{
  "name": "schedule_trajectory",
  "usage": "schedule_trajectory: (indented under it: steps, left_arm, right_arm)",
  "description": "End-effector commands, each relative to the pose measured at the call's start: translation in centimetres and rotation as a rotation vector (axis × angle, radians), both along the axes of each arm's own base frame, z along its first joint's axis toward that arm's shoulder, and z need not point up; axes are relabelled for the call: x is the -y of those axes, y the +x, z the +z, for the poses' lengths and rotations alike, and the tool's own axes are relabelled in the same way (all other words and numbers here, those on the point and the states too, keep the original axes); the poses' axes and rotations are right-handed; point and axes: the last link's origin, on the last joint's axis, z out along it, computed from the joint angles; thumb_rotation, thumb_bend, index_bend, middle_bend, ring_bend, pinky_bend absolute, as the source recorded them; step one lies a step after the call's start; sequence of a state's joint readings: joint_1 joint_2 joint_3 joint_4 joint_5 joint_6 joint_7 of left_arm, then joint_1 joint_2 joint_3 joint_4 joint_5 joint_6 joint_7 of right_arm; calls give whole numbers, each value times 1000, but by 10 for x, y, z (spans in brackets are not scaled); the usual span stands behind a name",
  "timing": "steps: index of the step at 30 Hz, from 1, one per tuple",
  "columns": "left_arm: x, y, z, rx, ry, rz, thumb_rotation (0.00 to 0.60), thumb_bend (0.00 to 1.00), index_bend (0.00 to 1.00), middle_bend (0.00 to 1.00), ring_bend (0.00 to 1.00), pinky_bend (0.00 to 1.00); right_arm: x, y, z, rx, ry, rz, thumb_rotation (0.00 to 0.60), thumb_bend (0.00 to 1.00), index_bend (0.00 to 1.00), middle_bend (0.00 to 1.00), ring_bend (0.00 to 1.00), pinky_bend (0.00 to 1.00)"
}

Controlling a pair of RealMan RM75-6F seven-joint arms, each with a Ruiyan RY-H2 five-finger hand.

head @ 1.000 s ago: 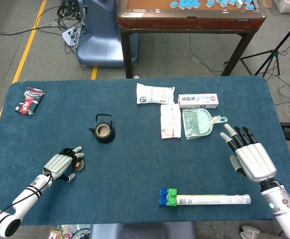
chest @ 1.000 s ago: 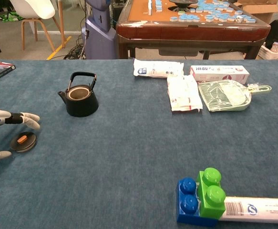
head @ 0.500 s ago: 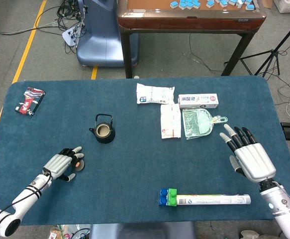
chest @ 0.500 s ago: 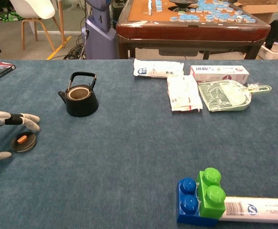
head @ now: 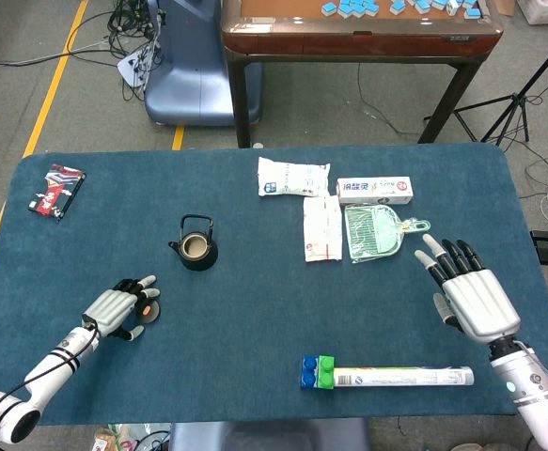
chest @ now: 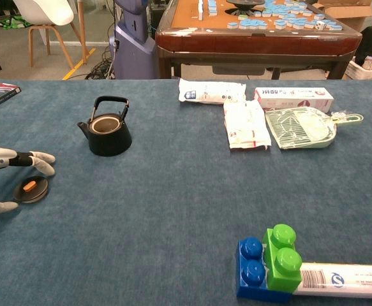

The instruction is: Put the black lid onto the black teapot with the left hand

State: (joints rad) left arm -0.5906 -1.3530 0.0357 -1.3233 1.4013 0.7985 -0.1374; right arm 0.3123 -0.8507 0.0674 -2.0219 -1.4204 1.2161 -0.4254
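Note:
The black teapot (head: pixel 197 246) (chest: pixel 107 129) stands uncovered on the blue table, handle upright. The black lid (chest: pixel 31 189) (head: pixel 148 308) with an orange knob lies flat on the cloth, toward the front left of the teapot. My left hand (head: pixel 117 310) (chest: pixel 4 172) is down at the table around the lid with fingers spread, fingertips (chest: pixel 44 162) past its far side and the thumb on its near side; it holds nothing. My right hand (head: pixel 471 293) is open, fingers spread, near the right edge, away from both.
White packets (head: pixel 293 177), a toothpaste box (head: pixel 375 191) and a green dustpan (head: pixel 375 231) lie behind the middle. A tube with blue and green bricks (head: pixel 383 375) lies near the front edge. A red-black booklet (head: pixel 56 189) sits far left.

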Motion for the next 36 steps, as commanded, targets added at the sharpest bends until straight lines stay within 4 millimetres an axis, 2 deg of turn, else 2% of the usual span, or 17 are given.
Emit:
schedule_trajectory:
  steps: [1, 36]
  left_arm:
    - [-1, 0, 0, -1, -2, -2, 600, 331, 175, 0, 0, 0]
    - [-3, -2, 0, 18, -2, -1, 600, 331, 248, 0, 0, 0]
  right_arm:
    - [0, 0, 0, -1, -1, -1, 600, 546, 88, 0, 0, 0]
    - [0, 0, 0, -2, 5, -3, 600, 546, 88, 0, 0, 0]
